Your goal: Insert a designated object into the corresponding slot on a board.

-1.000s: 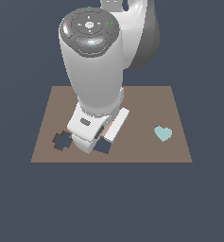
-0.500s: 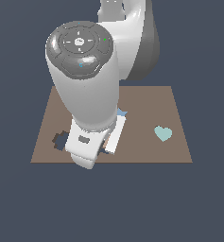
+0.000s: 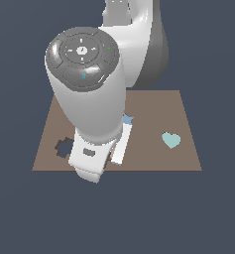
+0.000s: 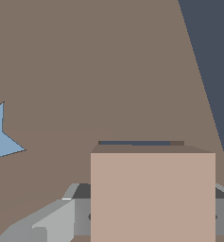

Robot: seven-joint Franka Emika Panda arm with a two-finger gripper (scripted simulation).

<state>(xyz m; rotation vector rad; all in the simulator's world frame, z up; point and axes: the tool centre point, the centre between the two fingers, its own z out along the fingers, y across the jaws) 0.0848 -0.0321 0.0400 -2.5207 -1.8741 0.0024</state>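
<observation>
In the wrist view, my gripper (image 4: 151,218) is shut on the pale pinkish-tan square block (image 4: 152,196), with a grey finger (image 4: 54,220) on each side. A thin dark sliver of the square slot (image 4: 132,142) shows just past the block's far edge on the brown board (image 4: 85,61). Whether the block touches the board cannot be told. In the exterior view the arm's hand (image 3: 91,158) hangs over the board's (image 3: 158,106) front left part and hides the block, the slot and the fingers.
A blue star (image 4: 0,137) lies beside the gripper, its tip showing in the exterior view (image 3: 128,119). A dark cross-shaped notched hole (image 3: 64,148) is at the board's front on the exterior view's left. A teal heart (image 3: 171,140) lies toward the right.
The arm has leaned toward the board's front edge and the hand has shifted down in the exterior view. It now covers the square slot that showed beside it earlier.
</observation>
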